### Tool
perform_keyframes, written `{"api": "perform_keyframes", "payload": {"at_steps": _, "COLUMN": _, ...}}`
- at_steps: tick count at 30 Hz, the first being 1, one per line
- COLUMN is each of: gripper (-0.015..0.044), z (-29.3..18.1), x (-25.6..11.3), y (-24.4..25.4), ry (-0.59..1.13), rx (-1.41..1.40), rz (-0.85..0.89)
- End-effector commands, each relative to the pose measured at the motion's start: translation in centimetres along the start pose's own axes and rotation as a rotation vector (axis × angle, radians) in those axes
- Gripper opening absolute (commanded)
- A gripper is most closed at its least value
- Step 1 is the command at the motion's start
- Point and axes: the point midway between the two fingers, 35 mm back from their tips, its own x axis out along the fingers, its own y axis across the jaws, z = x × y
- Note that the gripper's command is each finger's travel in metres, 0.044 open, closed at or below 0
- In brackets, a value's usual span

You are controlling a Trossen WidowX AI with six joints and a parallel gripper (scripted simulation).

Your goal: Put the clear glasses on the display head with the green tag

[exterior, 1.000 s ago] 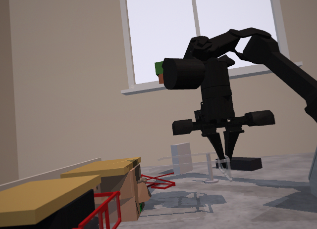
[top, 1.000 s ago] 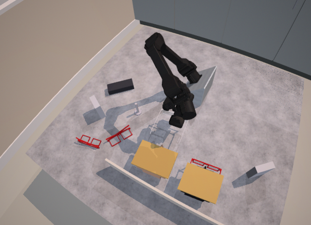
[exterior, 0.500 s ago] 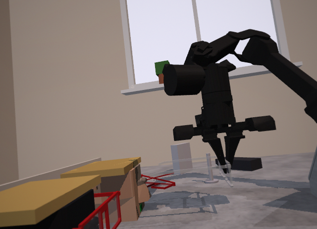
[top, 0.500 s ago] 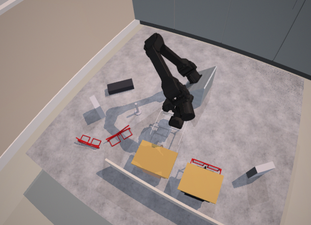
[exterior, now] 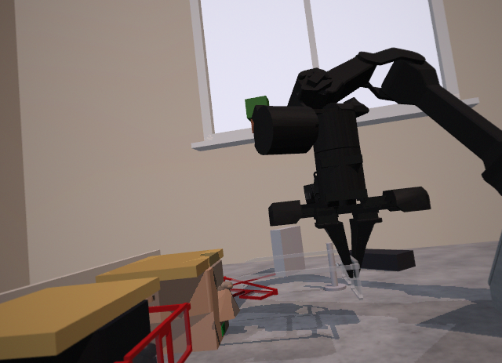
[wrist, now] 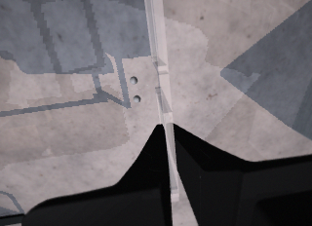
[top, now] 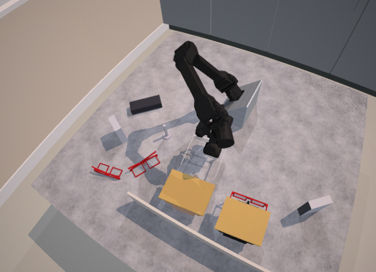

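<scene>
The head with red glasses (top: 242,222) (exterior: 73,314) is seen nearest. Beyond it, the green-tagged head (top: 186,191) (exterior: 202,310) is faced by the clear glasses (top: 201,139) (exterior: 358,284) (wrist: 163,101), held off the table (top: 288,141) (exterior: 397,318) (wrist: 63,172), their front pinched by the nearly closed pincer (top: 211,144) (exterior: 353,274) (wrist: 165,130).
</scene>
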Motion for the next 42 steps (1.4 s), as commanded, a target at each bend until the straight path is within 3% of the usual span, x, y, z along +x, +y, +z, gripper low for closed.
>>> {"api": "perform_keyframes", "payload": {"at_steps": 1, "gripper": 0.0, "z": 0.0, "x": 0.0, "y": 0.8, "ry": 0.001, "rx": 0.0, "rz": 0.009}}
{"api": "perform_keyframes", "payload": {"at_steps": 42, "gripper": 0.0, "z": 0.1, "x": -0.1, "y": 6.2, "ry": 0.001, "rx": 0.003, "rz": 0.002}}
